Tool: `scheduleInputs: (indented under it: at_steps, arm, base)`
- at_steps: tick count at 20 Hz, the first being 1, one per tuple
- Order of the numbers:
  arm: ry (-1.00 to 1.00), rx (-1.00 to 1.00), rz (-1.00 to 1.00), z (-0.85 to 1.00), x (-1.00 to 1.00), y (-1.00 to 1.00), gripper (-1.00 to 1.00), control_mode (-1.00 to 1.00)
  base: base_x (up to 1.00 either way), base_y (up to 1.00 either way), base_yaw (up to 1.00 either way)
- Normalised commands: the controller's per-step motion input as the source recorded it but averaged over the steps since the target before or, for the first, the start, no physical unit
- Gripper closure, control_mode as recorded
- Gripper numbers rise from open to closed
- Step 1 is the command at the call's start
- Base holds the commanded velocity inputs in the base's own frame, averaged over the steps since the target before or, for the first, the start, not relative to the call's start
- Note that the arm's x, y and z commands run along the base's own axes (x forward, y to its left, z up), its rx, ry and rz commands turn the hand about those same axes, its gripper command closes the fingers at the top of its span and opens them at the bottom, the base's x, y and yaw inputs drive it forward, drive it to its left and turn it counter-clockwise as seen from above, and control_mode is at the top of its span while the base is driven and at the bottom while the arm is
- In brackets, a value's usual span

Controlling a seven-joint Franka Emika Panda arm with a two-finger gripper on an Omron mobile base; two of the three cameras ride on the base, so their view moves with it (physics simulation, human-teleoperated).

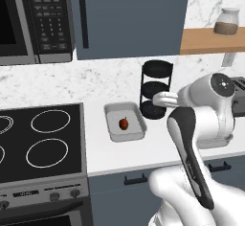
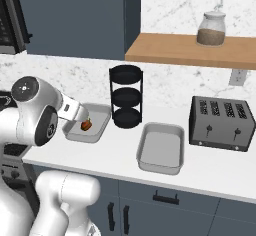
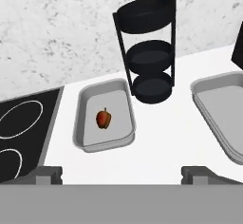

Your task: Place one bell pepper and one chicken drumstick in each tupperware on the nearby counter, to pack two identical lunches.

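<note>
— Jaws (image 3: 121, 173) first, since they sit nearest the lens: spread as wide as they go, nothing between them, hanging above the bare front strip of the table (image 3: 156, 147).

— And the pepper (image 3: 103, 118)?

— Lying in the left tray (image 3: 81, 123), roughly at its middle, touching no wall. From the jaws it is ahead and a little to the left in the hand view (that view rolls with the hand, so take "left" loosely). It is apart from them, not under them.

— Which way does that tray run?

— Its long axis points away from the robot, toward the marble wall. The right tray (image 2: 161, 147) lies the same way, on the other side of the black rack (image 2: 126, 96), and shows nothing in it.

— So one pepper is placed. No drumstick?

— None that I can see in either tray. My guess is the packing is only begun.

— What does the next move hang on?

— On where the remaining food lies; I cannot see any on the table, between the stove (image 1: 40, 141) and the toaster (image 2: 222, 123). With its jaws empty, the arm likely has to go and fetch.
</note>
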Motion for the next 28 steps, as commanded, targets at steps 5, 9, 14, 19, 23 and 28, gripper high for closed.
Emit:
scheduleInputs:
  at_steps: [5, 9, 14, 19, 23, 28]
  arm:
    - [0.04, 0.00, 0.05, 0.53, -0.27, -0.06, -1.00, -1.00]
    - [0.06, -0.10, 0.00, -0.15, -0.48, 0.00, -1.00, -1.00]
    - [0.00, -0.09, 0.00, -0.39, -0.54, 0.00, -1.00, -1.00]
    - [0.00, 0.00, 0.00, 0.00, -0.09, 0.00, -1.00, 1.00]
    - [0.00, 0.00, 0.00, 0.00, 0.00, 0.00, -1.00, 1.00]
    - [0.00, 0.00, 0.00, 0.00, 0.00, 0.00, -1.00, 1.00]
  base:
    - [0.00, 0.00, 0.00]
    - [0.00, 0.00, 0.00]
    - [0.00, 0.00, 0.00]
    - [-0.23, -0.05, 0.00]
    - [-0.90, -0.51, -0.02]
    - [-0.71, -1.00, -0.06]
